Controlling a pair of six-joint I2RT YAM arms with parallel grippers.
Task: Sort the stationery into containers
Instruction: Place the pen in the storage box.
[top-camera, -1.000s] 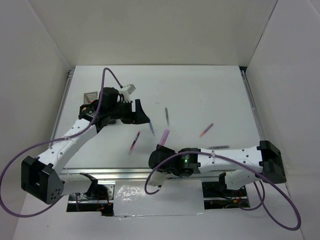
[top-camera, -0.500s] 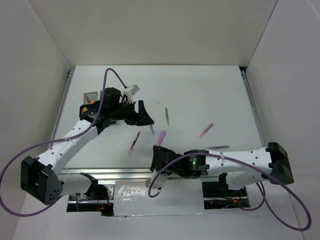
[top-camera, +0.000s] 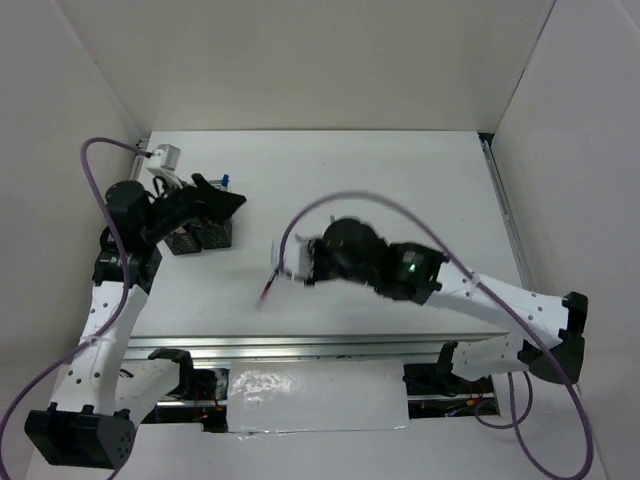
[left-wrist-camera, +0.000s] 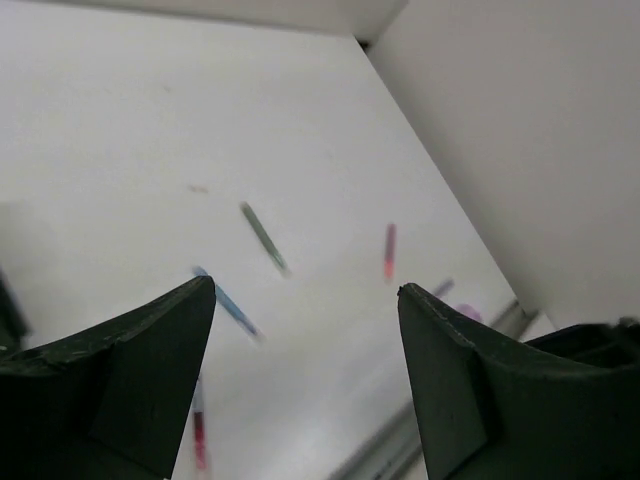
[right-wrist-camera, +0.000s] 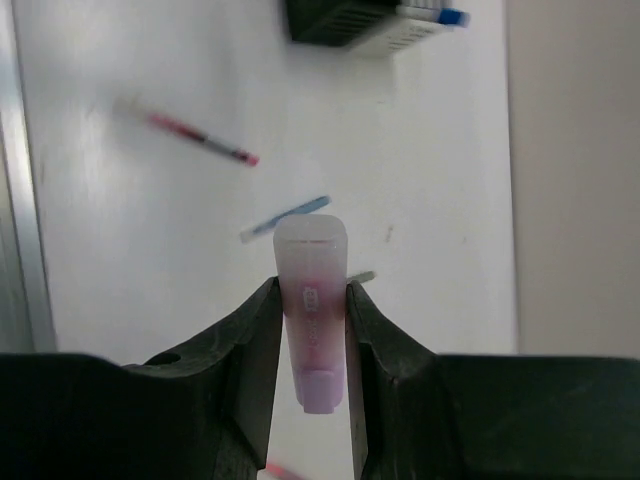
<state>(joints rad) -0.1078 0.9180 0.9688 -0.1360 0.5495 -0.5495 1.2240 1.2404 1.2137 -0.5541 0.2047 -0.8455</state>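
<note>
Over the surface (top-camera: 400, 180), the right pincer (right-wrist-camera: 312, 300) pinches a purple highlighter (right-wrist-camera: 311, 250), the left pincer (left-wrist-camera: 305, 295) hangs spread and empty, and loose pens (right-wrist-camera: 200, 138) lie outside the cups (right-wrist-camera: 335, 20), so sorting seems unfinished.

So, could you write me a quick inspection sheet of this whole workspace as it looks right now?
Surface: white table, loose pens scattered on it.
Job's things: mesh cups at the left; pink highlighter held off the table; red pen and blue pen lying loose.
Clutter: nothing seen.
Claws: left claw open and empty; right claw shut on the pink highlighter.
Cables: purple cable looping off each arm.
Surroundings: white walls on three sides.
</note>
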